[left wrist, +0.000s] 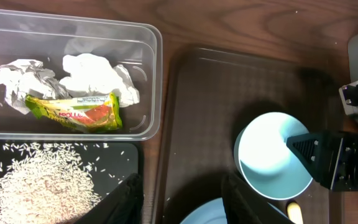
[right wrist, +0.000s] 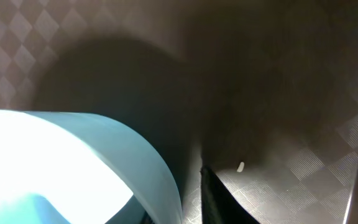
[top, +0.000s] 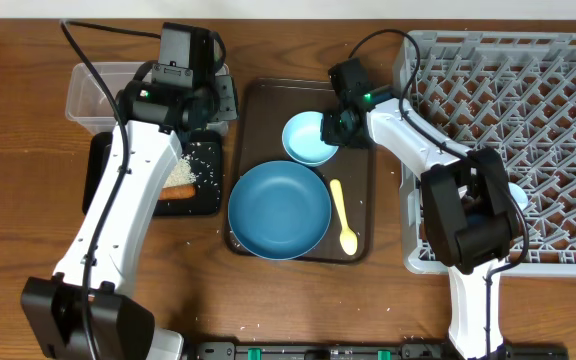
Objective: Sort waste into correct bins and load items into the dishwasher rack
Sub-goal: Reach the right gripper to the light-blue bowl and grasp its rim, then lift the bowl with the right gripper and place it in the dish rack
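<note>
The pale blue-white bowl (top: 306, 138) stands on the dark-brown tray (top: 266, 98), with the large blue plate (top: 279, 208) and the cream-yellow spoon (top: 345, 215) nearer the front. My right gripper (top: 340, 124) straddles the bowl's right rim (right wrist: 104, 155), open, with a small gap showing between its outer finger and the bowl wall. My left gripper (left wrist: 185, 199) is open and empty above the tray's left edge. The clear bin (left wrist: 154, 74) holds the tissue (left wrist: 95, 74) and the wrapper (left wrist: 76, 112). The black bin (top: 103, 165) holds rice (left wrist: 39, 180) and the carrot stick (top: 176, 192).
The grey dishwasher rack (top: 528, 100) fills the right side, and a pale blue cup-like shape (top: 516, 195) shows in it behind my right arm. A rice grain (right wrist: 241, 166) lies on the tray by the bowl. The pink cup is out of view.
</note>
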